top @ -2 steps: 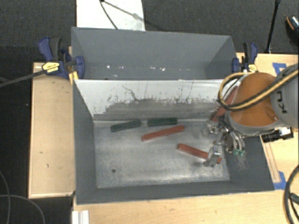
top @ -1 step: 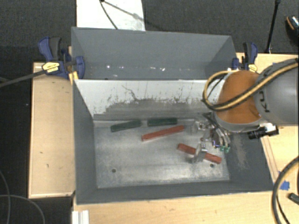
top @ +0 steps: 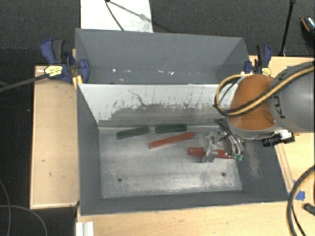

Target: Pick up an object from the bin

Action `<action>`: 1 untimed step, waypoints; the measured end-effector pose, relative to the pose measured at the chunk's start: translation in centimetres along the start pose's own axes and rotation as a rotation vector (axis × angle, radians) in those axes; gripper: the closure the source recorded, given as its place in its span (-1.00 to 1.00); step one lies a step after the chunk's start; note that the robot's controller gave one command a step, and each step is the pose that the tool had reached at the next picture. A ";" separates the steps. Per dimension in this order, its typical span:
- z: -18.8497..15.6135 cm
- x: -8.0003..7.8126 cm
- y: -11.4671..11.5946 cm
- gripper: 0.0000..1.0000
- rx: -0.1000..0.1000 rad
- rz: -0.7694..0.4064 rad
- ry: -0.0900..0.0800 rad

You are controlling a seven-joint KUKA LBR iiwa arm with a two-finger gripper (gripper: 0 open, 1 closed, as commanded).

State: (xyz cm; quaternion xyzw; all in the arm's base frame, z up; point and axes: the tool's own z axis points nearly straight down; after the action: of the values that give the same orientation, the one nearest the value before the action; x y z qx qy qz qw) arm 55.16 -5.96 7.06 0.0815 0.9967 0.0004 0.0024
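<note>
- Claw [top: 216, 150] is down low on the bin floor, off past the right end of the long red bar [top: 172, 140], sitting right over a red block [top: 196, 152].
- Wide or narrow? I cannot tell from up here: the claw's metal covers the middle of the block, and red shows on both sides of it.
- That red block is a flat piece in brick red, only a little shorter than the long red bar, with its left end squared off and in plain sight.
- Where is it? Just beyond the long red bar's right tip and a little nearer the front of the bin [top: 162, 63], close to that bar but apart from it.
- Its long axis runs nearly level across the view, left to right, dipping slightly at the right. The long red bar climbs toward the right instead, so the 2 are not parallel.
- 2 dark green bars lie just behind the long red bar, toward the back wall: the first green bar [top: 132, 132] behind its left end, the second green bar [top: 171, 128] behind its middle, end to end with a small gap.
- Up and right of the long red bar, the wrist's orange cover [top: 251, 107] and looping cables [top: 231, 90] hang over the bin's right side.
</note>
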 end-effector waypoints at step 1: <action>-11.7 -0.8 -1.9 1.00 0.002 -0.240 -0.005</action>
State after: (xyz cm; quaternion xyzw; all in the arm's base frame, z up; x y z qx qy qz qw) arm 55.53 -8.01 18.75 -0.0384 0.9993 -0.0010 0.0047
